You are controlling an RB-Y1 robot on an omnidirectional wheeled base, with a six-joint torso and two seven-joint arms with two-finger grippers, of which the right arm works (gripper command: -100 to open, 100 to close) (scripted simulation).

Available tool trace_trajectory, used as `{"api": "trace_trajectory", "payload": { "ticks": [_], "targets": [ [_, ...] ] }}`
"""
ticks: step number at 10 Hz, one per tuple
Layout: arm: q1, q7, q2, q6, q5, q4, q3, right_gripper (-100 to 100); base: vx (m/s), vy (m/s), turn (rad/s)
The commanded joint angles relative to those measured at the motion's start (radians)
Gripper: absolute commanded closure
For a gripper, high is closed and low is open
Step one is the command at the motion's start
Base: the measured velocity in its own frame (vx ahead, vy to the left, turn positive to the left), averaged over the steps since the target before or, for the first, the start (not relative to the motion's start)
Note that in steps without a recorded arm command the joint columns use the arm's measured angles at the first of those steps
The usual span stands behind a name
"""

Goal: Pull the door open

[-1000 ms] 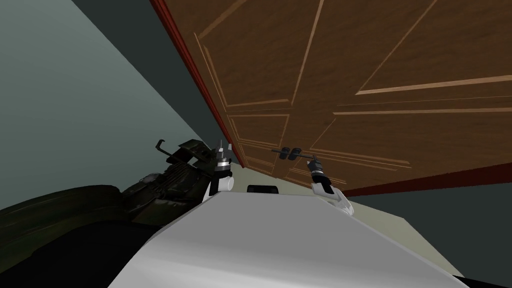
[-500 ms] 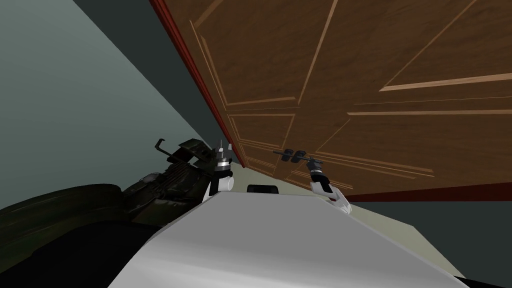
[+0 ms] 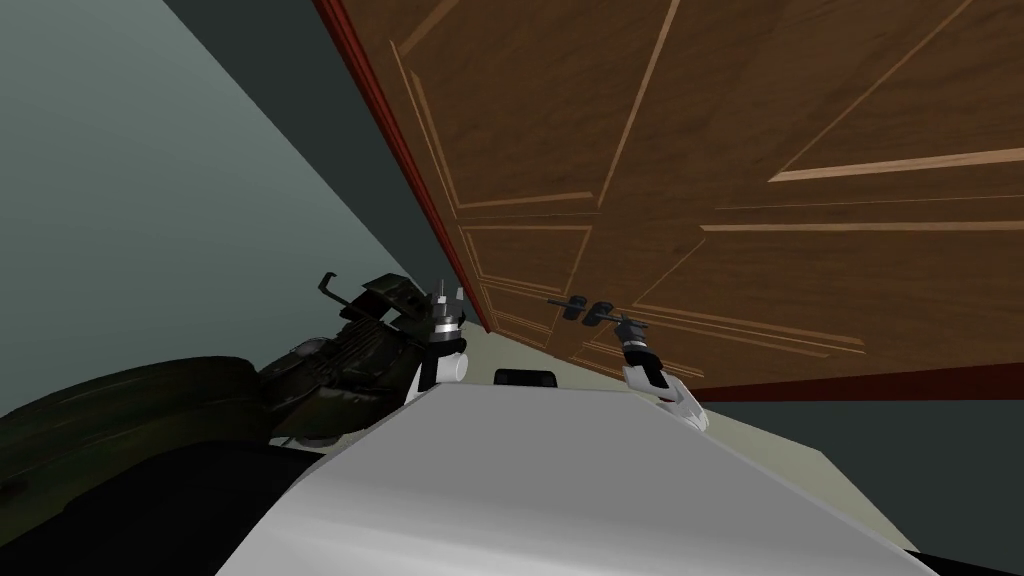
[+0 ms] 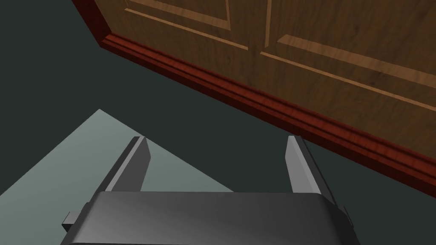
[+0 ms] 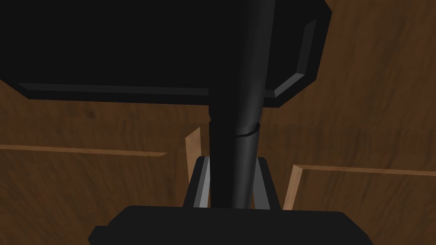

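2 thin fingers [image 5: 203, 182] of my right gripper [image 3: 627, 322] are pinched on the dark lever handle [image 3: 610, 316], 1 blade on each side of its bar, with no gap showing between blade and bar. The lever sits just off the middle of the head view toward 4 o'clock, low on the brown panelled door [image 3: 760, 110]. Its dark backplate [image 5: 140, 42] looms just beyond my fingertips. My left gripper [image 3: 449, 293] hangs at 9 o'clock of the handle, beside the red door frame [image 3: 400, 160], with its blades spread wide and nothing between them.

The step in hand, I judge, is the pull itself. To do it well I should draw my wrist back toward my body along the arc the door's edge will trace, not in a straight line, so the blades do not slide off the bar's end. The clamp should be firm and the motion slow, and my base or torso should give way so the leaf has room. The left arm belongs well away from the frame.

Counted: 1 door face that looks split into 2 leaves, 2 dark backplates side by side, 2 levers pointing apart, 1 red frame and 2 grippers. There is also 1 dark bulky object [image 3: 330, 360] at 9 o'clock of my left gripper, which I cannot identify.
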Motion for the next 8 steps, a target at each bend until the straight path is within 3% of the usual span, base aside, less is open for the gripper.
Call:
{"api": "trace_trajectory", "payload": {
  "ticks": [1, 5, 8],
  "targets": [
    [0.015, -0.011, -0.016, -0.002, -0.001, 0.006, -0.002, 100, -0.208, 0.0, 0.089],
    [0.038, -0.053, -0.051, -0.03, 0.0, -0.004, 0.044, 100, -0.217, -0.008, 0.128],
    [0.048, -0.086, -0.073, -0.055, 0.004, -0.016, 0.093, 100, -0.234, -0.072, 0.178]
  ]
}}
